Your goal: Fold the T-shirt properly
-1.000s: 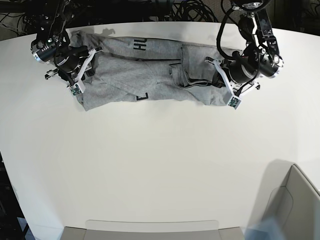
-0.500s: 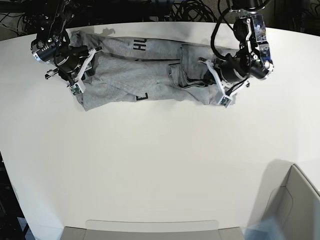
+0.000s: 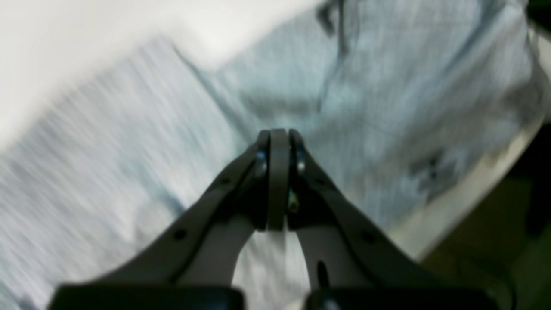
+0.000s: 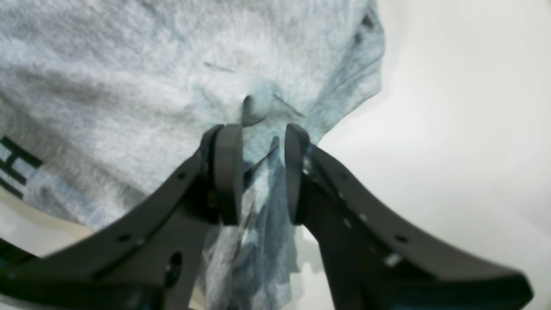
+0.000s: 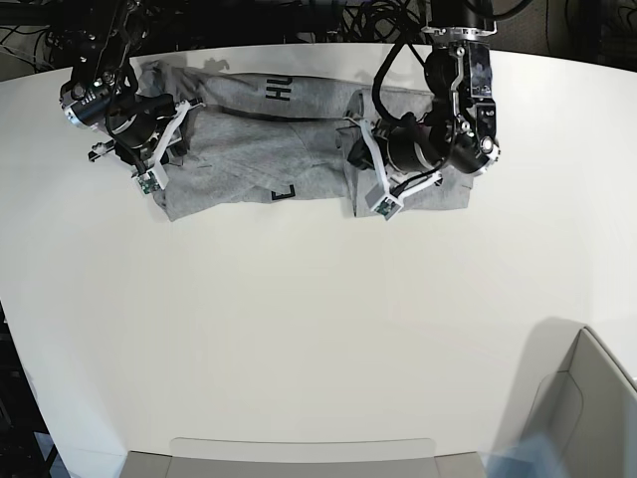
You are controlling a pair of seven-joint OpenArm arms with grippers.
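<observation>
Basically, white counter (image 5: 299, 329) fills the base view; a pale box-like corner (image 5: 587, 398) at bottom right is cut off by the frame edge, and so is a flat tray edge (image 5: 299, 453) along the bottom.

T-shirt (image 5: 259, 159) lies as a crumpled band across the far side of the counter, grey, partly folded over itself. Black lettering shows only in bits: "HU" near the top edge and one fragment at the lower fold; the rest is folded under. In the right wrist view an "H" is cut off at the left edge.

Left tool (image 5: 383, 194) sits over the shirt's right-hand portion in the base view, and the arm body hides the cloth beneath it. Left wrist view is heavily motion-blurred; left tool (image 3: 278, 142) has its jaws pressed together, tips against grey fabric. Can't tell whether any cloth is pinched between them.

Right tool (image 5: 149, 169) is at the shirt's other end. Right wrist view: right tool (image 4: 257, 142) jaws part-way open above a bunched fold of the shirt (image 4: 172, 64), with cloth visible between them.
</observation>
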